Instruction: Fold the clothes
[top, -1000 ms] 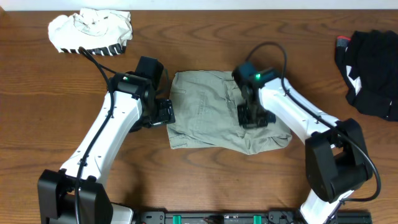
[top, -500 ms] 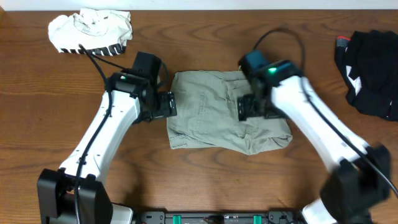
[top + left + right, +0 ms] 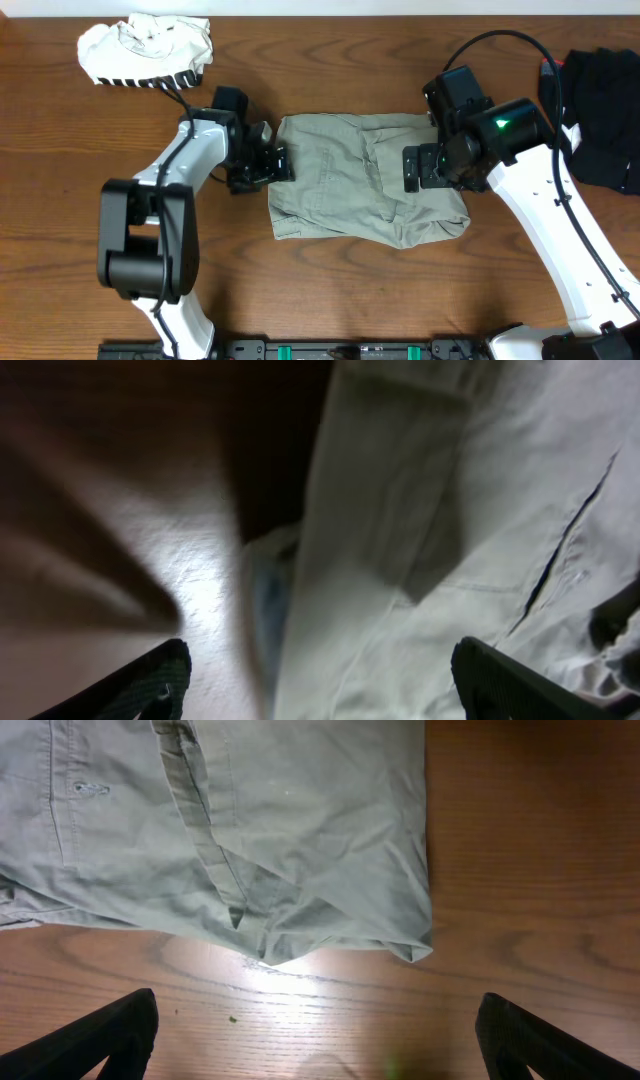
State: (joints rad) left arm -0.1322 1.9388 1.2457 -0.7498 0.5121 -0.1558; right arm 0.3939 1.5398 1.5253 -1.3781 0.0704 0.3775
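The khaki-grey shorts (image 3: 365, 180) lie roughly flat near the middle of the wooden table (image 3: 330, 300), folded into a rough rectangle. Their lower right corner is a little bunched.

The left arm (image 3: 190, 170) reaches in from the left, and the left jaws sit at the upper part of the shorts' left edge. In the left wrist view the left jaws stand wide apart, one dark tip low at each side of the frame, with nothing clamped between them. Below them is the shorts' edge (image 3: 450, 510), with bare table (image 3: 120, 510) to its left. That view is blurred, though a dark slit in the cloth (perhaps a pocket opening) (image 3: 565, 560) shows at the right.

The right arm (image 3: 540, 200) comes in from the right, its wrist over the right end of the shorts. In the right wrist view the right jaws are spread just as wide and hold nothing. Only bare wood (image 3: 520, 870) lies between them. The shorts (image 3: 250, 820) fill the upper left of that view, with a seamed flap folded across them and a buttonhole (image 3: 90, 790) near the left edge. One corner of the cloth lies on the table at mid-frame.

A crumpled white garment with black stripes (image 3: 148, 50) sits at the far left corner of the table, well apart from the shorts. A black garment (image 3: 600, 110) lies heaped at the right edge.
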